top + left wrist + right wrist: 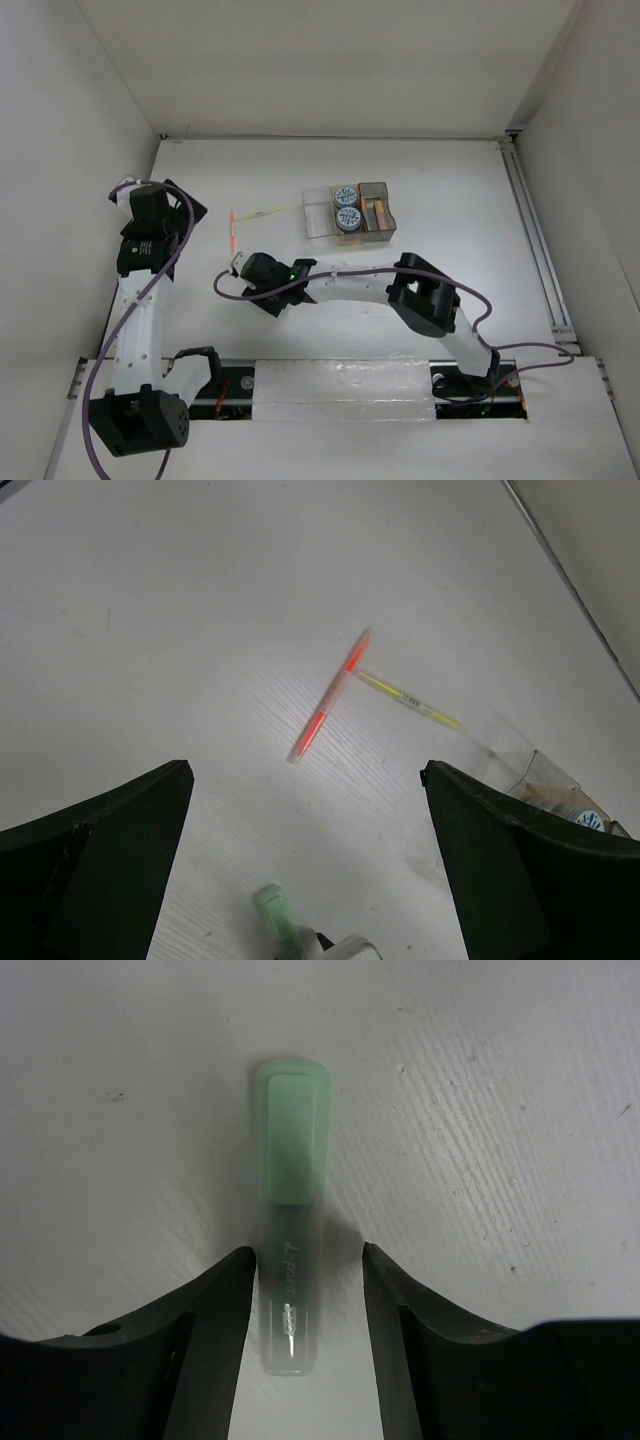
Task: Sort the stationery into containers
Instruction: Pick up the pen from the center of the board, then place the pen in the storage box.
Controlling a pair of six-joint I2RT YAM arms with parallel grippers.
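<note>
You have a white desk point(450, 190) with a fine grain. Lying flat on it:

- A red pen point(328, 700) and a yellow-green pen point(408, 699), which meet at one end in an angle.
- A green marker point(291, 1210), capped, near the red pen's other end but apart from it.
- A row of three translucent bins point(318, 235), just past the yellow-green pen's free end.

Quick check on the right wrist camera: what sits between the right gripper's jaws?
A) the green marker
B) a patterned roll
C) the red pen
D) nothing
A: the green marker lies lengthwise between the jaws of the right gripper, which stand apart on either side of it.
</note>
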